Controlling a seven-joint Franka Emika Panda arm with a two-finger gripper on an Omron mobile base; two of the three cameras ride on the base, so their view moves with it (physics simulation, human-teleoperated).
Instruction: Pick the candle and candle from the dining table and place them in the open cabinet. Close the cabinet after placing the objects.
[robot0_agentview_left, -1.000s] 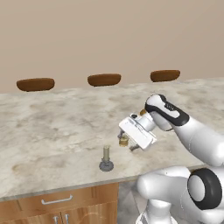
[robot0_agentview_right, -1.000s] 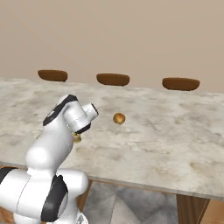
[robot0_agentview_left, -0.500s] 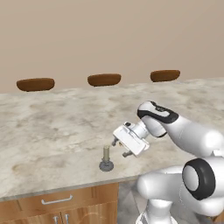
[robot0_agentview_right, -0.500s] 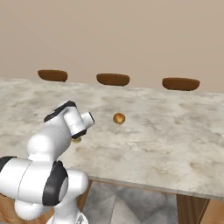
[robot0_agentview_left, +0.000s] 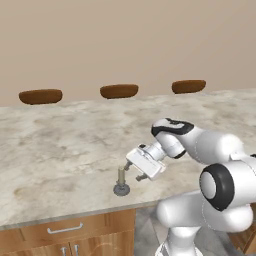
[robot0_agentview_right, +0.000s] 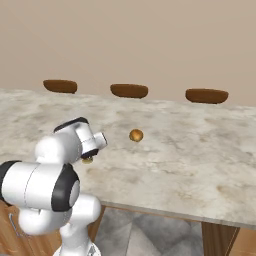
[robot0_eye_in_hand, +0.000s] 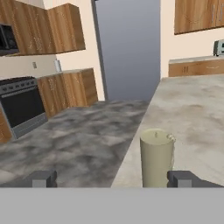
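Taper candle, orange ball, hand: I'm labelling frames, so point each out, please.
Taper candle (robot0_agentview_left: 121, 176): left base view, on its upright stem.
Orange ball (robot0_agentview_right: 135, 135): right base view, middle of the ball.
Hand (robot0_agentview_left: 134, 171): left base view, between its open fingertips.

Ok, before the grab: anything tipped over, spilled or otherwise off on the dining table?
Nothing stands out. The taper candle stands upright on its round dish base near the front edge of the dining table, with the open gripper right beside it. The small orange ball sits further back, and nothing is spilled.
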